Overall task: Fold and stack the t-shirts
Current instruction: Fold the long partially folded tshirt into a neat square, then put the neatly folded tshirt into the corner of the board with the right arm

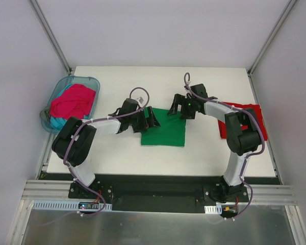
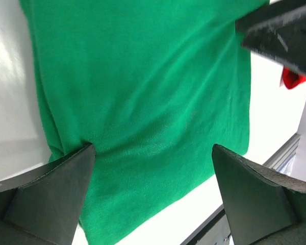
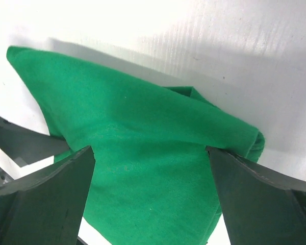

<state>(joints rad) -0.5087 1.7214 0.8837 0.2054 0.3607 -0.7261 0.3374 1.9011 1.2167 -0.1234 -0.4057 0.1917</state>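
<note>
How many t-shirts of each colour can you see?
green t-shirt: 1
red t-shirt: 1
pink t-shirt: 1
teal t-shirt: 1, mostly hidden under the pink one
Total: 4

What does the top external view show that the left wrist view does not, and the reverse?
Only the top external view shows the basket holding a pink shirt and a teal shirt. Only the left wrist view shows the fine creases of the green shirt. Both show the green shirt, the white table and some of the red shirt.
</note>
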